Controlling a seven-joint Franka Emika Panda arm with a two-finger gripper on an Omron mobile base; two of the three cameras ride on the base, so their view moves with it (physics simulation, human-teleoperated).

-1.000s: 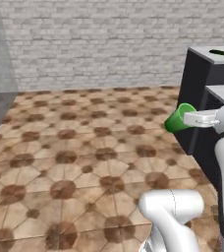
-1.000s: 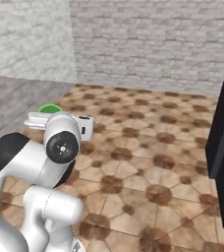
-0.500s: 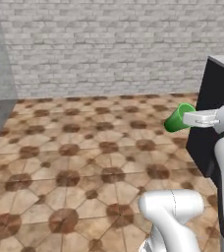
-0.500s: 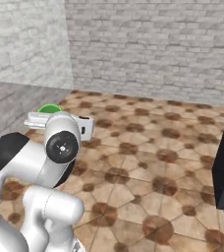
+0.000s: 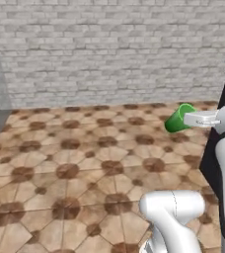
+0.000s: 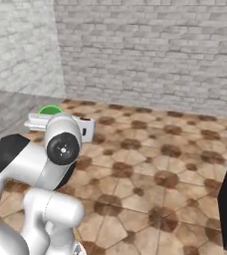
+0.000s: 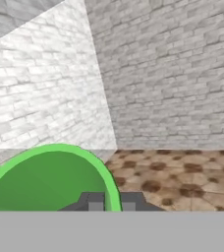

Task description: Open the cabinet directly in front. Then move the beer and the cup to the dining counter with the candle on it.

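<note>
The cup (image 5: 178,118) hangs in mid-air, carried well above the tiled floor (image 5: 75,168) and tipped over so that its open mouth faces toward the arm. The claw (image 7: 112,202) is pressed together on the cup's rim: in the hand view one dark fingertip sits inside the green lip and the other outside it, so the wall of the cup is pinched between them. In the right base view the cup's green edge (image 6: 50,109) peeks above the white hand (image 6: 60,125). Around the carried item lie a bare brick wall (image 5: 109,54) and a dark cabinet body (image 5: 222,148) at the right edge of the left base view; the destination bench is not in sight. The step in hand appears to be transport of the cup toward the dining bench. A rim pinch offers little support, so the base should probably drive smoothly, without sharp turns, and the grip should remain firm. Before release, the wrist should likely rotate the cup upright and lower it until its base meets the bench.
</note>
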